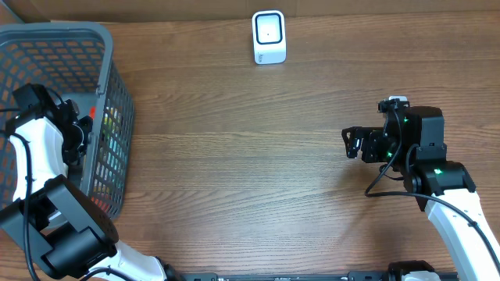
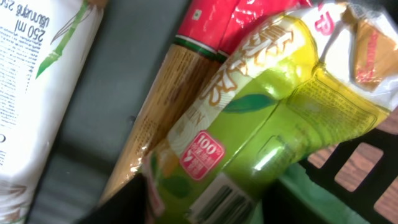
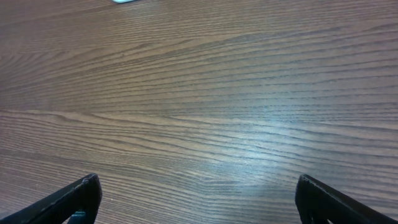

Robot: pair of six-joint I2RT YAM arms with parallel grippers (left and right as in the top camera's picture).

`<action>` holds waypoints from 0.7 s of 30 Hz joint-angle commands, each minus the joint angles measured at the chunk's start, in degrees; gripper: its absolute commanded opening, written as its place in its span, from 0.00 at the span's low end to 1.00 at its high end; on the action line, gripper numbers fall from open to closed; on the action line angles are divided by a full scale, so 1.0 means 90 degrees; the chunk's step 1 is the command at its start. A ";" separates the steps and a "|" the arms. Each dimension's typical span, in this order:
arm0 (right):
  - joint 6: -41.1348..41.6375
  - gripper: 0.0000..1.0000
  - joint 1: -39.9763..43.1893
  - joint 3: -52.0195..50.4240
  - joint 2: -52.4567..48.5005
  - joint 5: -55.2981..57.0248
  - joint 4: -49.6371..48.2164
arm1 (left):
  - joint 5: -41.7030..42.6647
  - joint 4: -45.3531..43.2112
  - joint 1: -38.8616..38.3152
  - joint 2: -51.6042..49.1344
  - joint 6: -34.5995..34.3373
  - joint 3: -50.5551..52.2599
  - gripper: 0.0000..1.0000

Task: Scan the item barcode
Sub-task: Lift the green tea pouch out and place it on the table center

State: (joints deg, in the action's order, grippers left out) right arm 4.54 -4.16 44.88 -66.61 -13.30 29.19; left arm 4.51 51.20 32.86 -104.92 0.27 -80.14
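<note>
Left gripper is down inside the basket with its jaws against both sides of the green soft plastic packet, low on the body, so I read it as gripped; how firm the hold is I can't tell. Right gripper is wide open and holds nothing, parked over bare table. For the lift, go straight up and slow: the packet lies tilted and touches the pasta pack, with the white carton just beside that, so a sideways pull would likely drag neighbours along. The plastic looks slick and the label glossy, so expect slip or roll in the jaws. The barcode sits right at the fingers, partly hidden. My guess is it needs a regrip or a handover to the free arm before it can face the scanner. The scanner stands at the far edge, well apart from the basket. The surface is dark wood grain, flat, with mild glare. The room beyond the table isn't visible.
</note>
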 commanded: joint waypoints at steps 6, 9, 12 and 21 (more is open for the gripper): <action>0.0034 1.00 0.0005 0.0104 0.0022 -0.0053 -0.0041 | 0.0049 0.0063 0.0007 -0.0063 -0.0374 0.0070 0.04; 0.0034 1.00 0.0005 0.0104 0.0022 -0.0053 -0.0041 | 0.0049 0.0350 0.0007 -0.0053 -0.0544 -0.0255 0.04; 0.0034 1.00 0.0005 0.0104 0.0022 -0.0053 -0.0041 | 0.0053 0.0814 0.0007 -0.0036 -0.0648 -0.0889 0.04; 0.0034 1.00 0.0005 0.0104 0.0022 -0.0053 -0.0039 | 0.0503 0.3101 -0.0019 0.0010 -0.0964 -0.4524 0.04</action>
State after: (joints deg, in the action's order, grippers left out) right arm 4.54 -4.16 44.88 -66.61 -13.32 29.15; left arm 5.02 75.26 32.99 -106.52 -6.61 -108.18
